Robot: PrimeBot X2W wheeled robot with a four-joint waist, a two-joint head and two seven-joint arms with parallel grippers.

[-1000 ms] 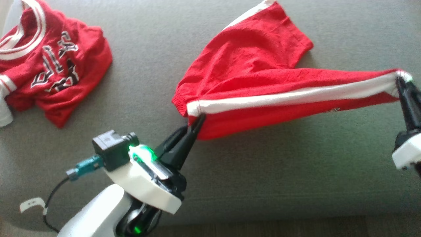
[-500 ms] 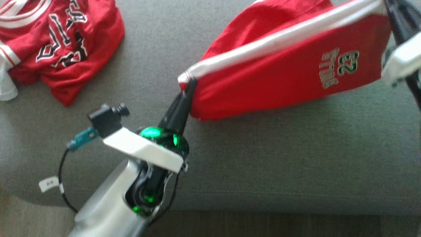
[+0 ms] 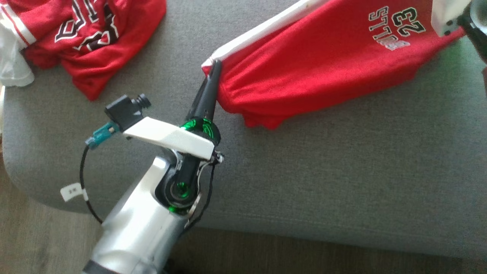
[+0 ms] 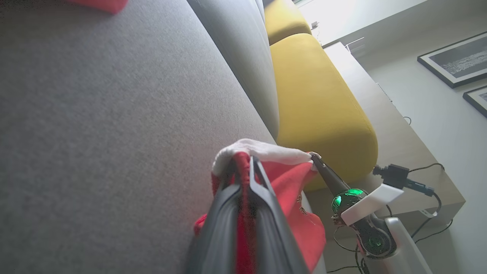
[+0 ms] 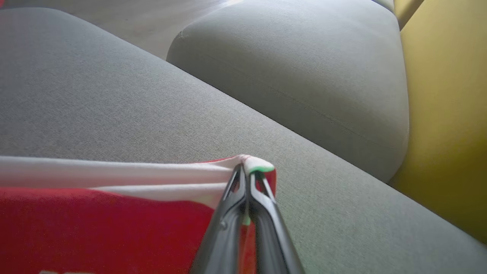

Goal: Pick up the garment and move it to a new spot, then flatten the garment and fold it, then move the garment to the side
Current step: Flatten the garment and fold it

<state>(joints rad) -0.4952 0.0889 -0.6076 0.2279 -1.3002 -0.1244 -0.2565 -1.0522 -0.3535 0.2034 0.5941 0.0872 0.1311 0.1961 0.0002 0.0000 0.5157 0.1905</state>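
Observation:
The garment (image 3: 323, 64) is a pair of red shorts with a white side stripe and a "BULLS 23" print, stretched between both grippers above the grey cushion (image 3: 342, 171). My left gripper (image 3: 214, 65) is shut on its white-edged left corner; the left wrist view shows the fingers (image 4: 262, 190) pinching red and white cloth (image 4: 289, 182). The right arm's white wrist (image 3: 445, 15) sits at the head view's top right corner. My right gripper (image 5: 248, 169) is shut on the other white-striped corner (image 5: 95, 224), and its tip (image 4: 315, 156) also appears in the left wrist view.
A second red jersey (image 3: 87, 30) and a white cloth (image 3: 11, 64) lie at the cushion's far left. Wooden floor (image 3: 30, 236) runs along the cushion's near edge. A yellow cushion (image 4: 315, 102) and a pale side table (image 4: 399, 144) stand beyond the grey backrest (image 5: 304, 68).
The head camera has shifted. Both grippers have lowered the shorts toward the cushion, the right end higher, and the cloth has turned over so its printed face now shows.

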